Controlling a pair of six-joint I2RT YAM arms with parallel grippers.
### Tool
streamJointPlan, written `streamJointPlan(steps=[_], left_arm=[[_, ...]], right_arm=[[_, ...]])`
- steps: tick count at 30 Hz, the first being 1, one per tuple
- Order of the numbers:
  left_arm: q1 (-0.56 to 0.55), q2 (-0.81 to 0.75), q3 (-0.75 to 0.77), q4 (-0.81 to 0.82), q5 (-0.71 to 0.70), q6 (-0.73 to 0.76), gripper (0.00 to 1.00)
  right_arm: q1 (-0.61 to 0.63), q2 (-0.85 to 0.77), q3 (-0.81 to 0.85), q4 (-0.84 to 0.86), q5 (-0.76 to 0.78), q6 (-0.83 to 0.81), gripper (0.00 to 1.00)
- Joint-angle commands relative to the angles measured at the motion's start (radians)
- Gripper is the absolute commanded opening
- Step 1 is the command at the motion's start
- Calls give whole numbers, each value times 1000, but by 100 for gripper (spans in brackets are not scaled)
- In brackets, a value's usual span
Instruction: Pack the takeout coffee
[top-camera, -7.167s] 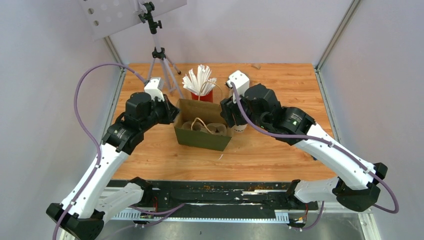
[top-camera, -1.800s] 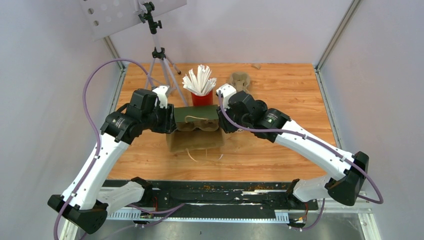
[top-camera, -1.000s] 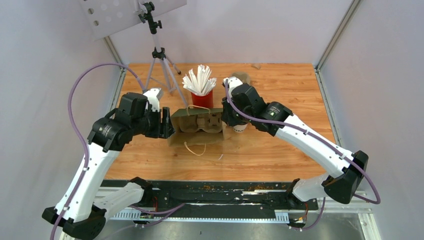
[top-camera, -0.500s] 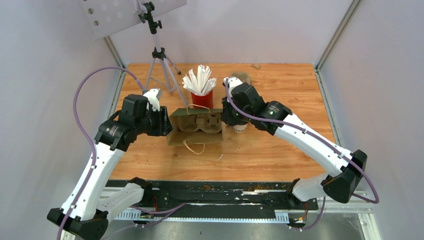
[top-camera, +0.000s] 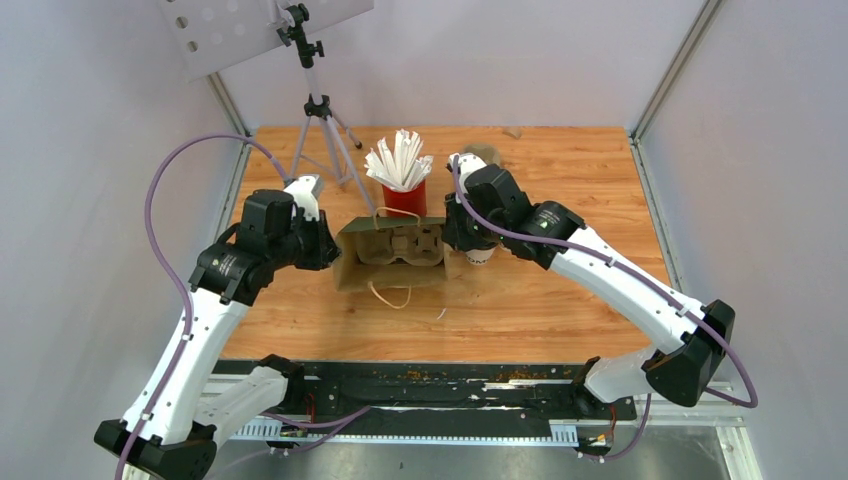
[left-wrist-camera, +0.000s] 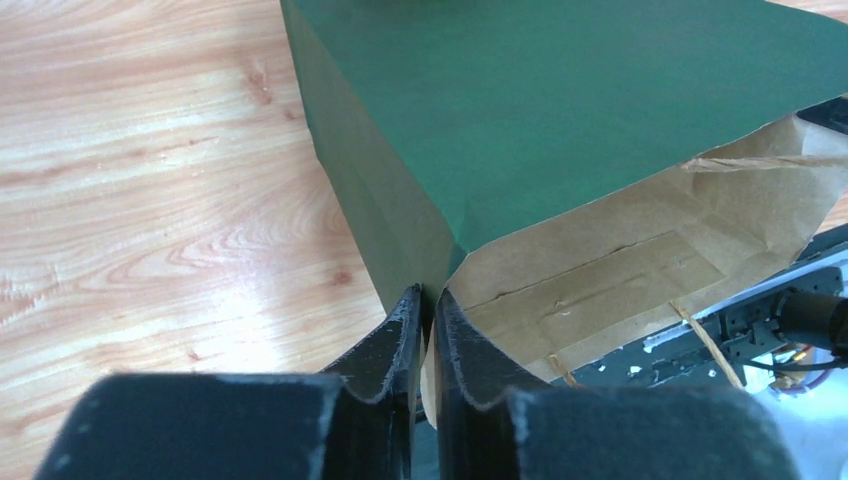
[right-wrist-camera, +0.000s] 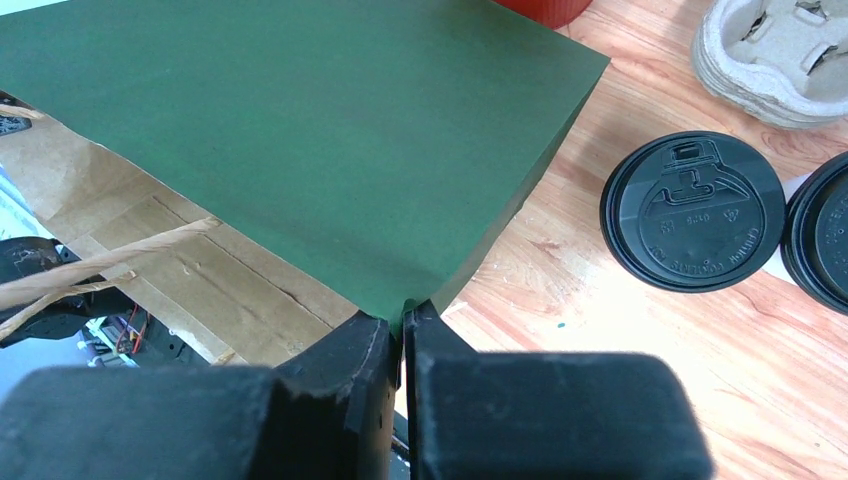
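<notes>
The left gripper (left-wrist-camera: 427, 300) and right gripper (right-wrist-camera: 402, 325) each pinch a bag (top-camera: 390, 275) edge, spreading its mouth; next, one likely must let go to fetch a cup (right-wrist-camera: 692, 210).

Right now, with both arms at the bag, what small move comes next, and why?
The left gripper and right gripper each pinch a rim corner of the green bag; the lidded cups stand outside it. I would probably open the right gripper to free it for a cup.
</notes>
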Motion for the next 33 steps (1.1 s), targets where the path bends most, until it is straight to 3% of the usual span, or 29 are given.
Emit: streamJointPlan(steps=[1,5,10,13,20,28,31,33], left_arm=[[6,-11,6,34,19,16,11],[6,1,23,11,27,36,0],[6,7,35,7,50,39,0],[6,20,52,-7,62,46,0],[6,28,69,-25,72,42,0],[7,26,89,-49,88,55,0],[6,27,96,-50,119,51,0],[6,26,101,-53,140,50,0]], right_arm=[[-8,-40,-4,26,-25,13,11],[-16,-56,3,20,-83,-21,29],[-33,-88,37,-37,-120,-67,54],[-56,-118,52,-65,-143,-88,65],[-135,-145,88,-114,-137,-145,74],[-335,-128,105,-143,-111,-248,83],[-403,-84,91,-152,-79,-305,94],[-442,-48,75,-147,-81,-334,95]])
